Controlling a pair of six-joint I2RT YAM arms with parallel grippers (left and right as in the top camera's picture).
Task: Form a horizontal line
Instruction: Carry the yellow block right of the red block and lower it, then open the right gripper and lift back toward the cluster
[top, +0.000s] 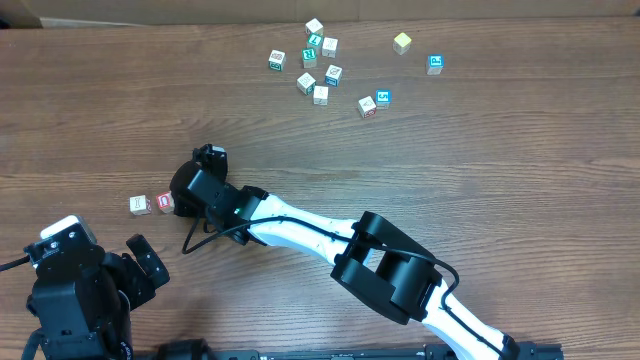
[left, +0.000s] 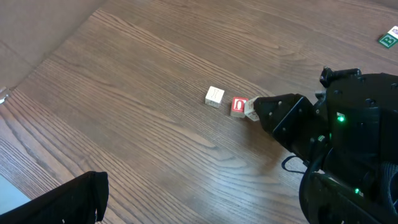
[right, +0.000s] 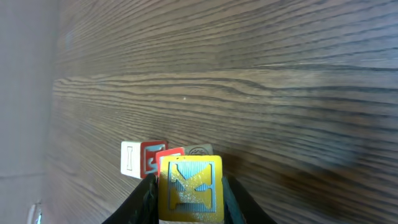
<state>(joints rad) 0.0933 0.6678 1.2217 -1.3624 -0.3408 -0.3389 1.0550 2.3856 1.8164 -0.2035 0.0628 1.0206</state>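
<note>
A white block (top: 139, 204) and a red block (top: 164, 203) lie side by side at the table's left. They also show in the left wrist view as the white block (left: 214, 96) and the red block (left: 238, 106). My right gripper (top: 186, 205) sits just right of the red block, shut on a yellow block with a K face (right: 189, 186). That block's pale side (left: 252, 109) is close against the red one. Red and tan faces (right: 198, 150) show just behind it. My left gripper (top: 148, 264) is open and empty near the front left corner.
Several loose blocks, among them a yellow one (top: 402, 42) and a blue one (top: 435, 63), are scattered at the back centre and right. The right arm (top: 320, 235) stretches diagonally across the table from the front right. The table's left edge (left: 25, 68) is near.
</note>
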